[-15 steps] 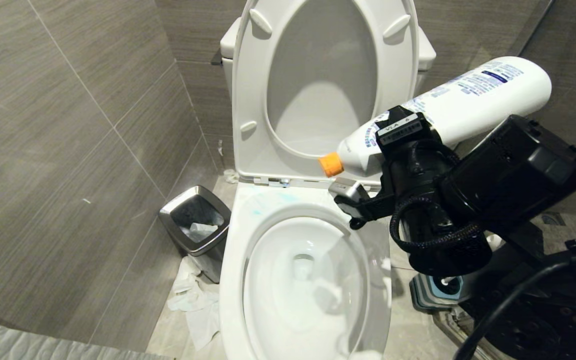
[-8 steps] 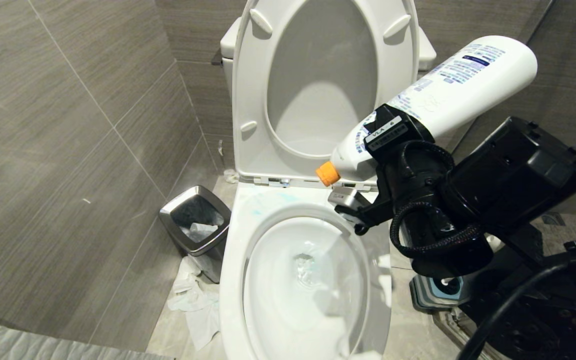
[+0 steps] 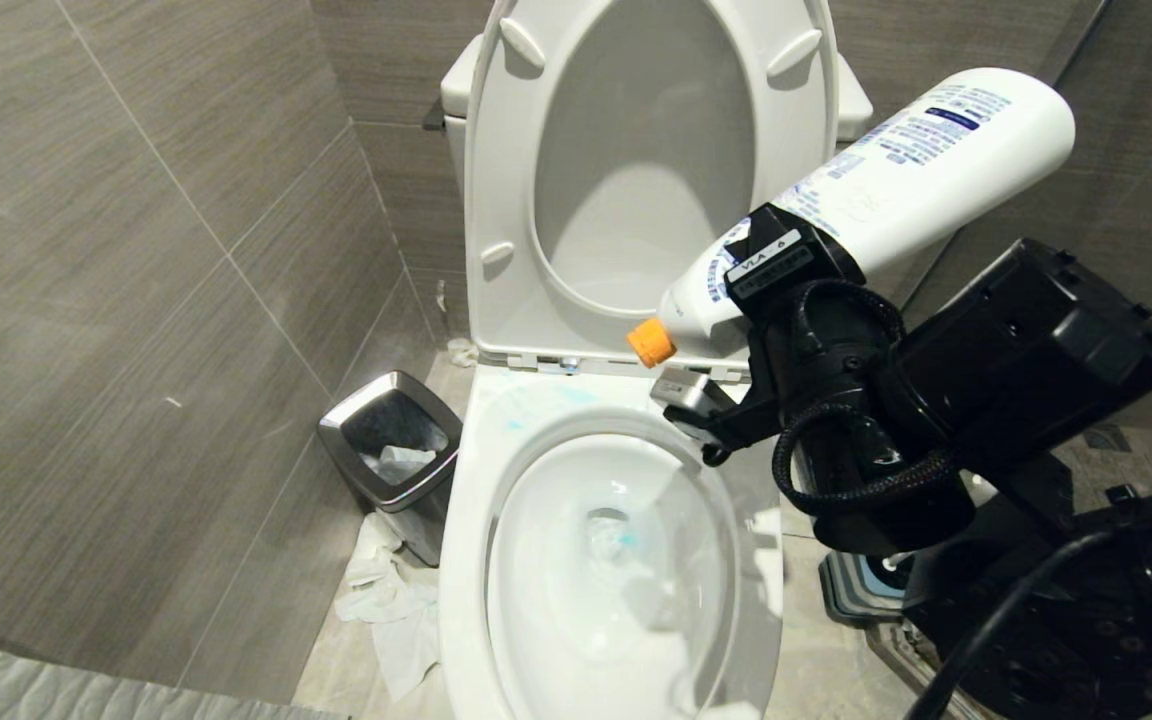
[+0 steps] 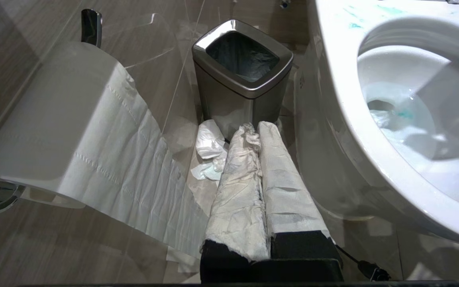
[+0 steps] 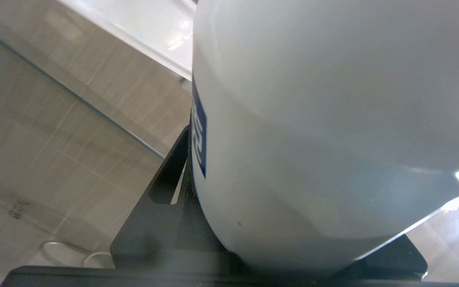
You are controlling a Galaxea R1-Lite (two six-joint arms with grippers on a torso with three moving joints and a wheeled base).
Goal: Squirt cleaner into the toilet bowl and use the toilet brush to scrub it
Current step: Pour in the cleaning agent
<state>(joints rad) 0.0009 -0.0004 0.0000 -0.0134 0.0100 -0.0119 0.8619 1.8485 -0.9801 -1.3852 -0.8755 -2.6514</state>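
The cleaner (image 3: 916,160), a white bottle with an orange cap (image 3: 651,343), hangs tilted, cap lowest, over the back right rim of the toilet bowl (image 3: 466,560). My right gripper (image 3: 786,275) is shut on its body near the neck; the bottle (image 5: 313,119) fills the right wrist view. A blue-teal streak (image 3: 626,540) lies in the bowl's water. Of the toilet brush only the blue-grey holder (image 3: 871,585) peeks out on the floor behind my right arm. My left gripper (image 4: 258,129), its fingers wrapped in white paper, stays shut and parked low beside the bowl (image 4: 341,79).
The seat and lid (image 3: 656,180) stand raised against the tank. A steel-rimmed waste bin (image 3: 391,445) (image 4: 242,71) stands left of the toilet with crumpled tissue (image 3: 391,610) on the floor by it. A toilet paper roll (image 4: 54,131) hangs on the left wall.
The bottle has tipped steeper: its base rose and the orange cap sank a little toward the bowl. Blue-teal liquid now shows in the bowl's water. The left arm has not moved.
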